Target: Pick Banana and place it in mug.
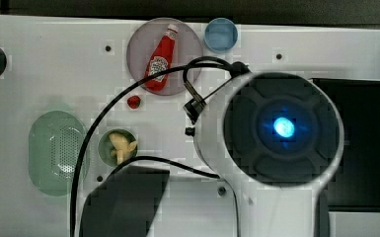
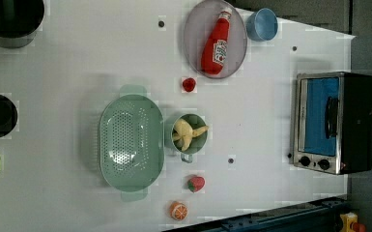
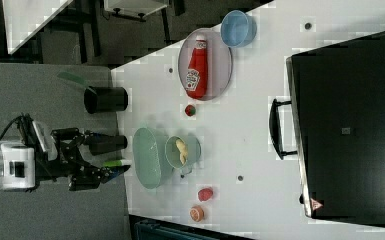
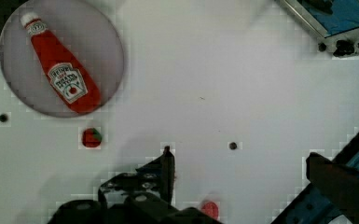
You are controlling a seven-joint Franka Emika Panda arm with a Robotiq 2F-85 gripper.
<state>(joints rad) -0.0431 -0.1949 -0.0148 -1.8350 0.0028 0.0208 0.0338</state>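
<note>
Top view: looks straight down from above the arm, high over the table (image 1: 39, 59).
Left view: high, looking down on the table.
Right view: farther off, oblique.
Wrist view: high above the tabletop.
Shared: ketchup bottle (image 2: 215, 43) on its plate.

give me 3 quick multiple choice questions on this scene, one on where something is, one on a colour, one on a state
1. Where is the banana?
A. in the colander
B. in the mug
C. on the plate

2. What colour is the cup beside the plate?
A. light blue
B. red
C. black

3. How does the ketchup bottle stand?
A. upright on the table
B. tipped into the cup
C. lying flat on the plate

Answers:
1 B, the left view shows the banana inside the mug, next to the colander.
2 A, the cup is light blue in the left view.
3 C, the bottle lies on its side on the plate.
</note>
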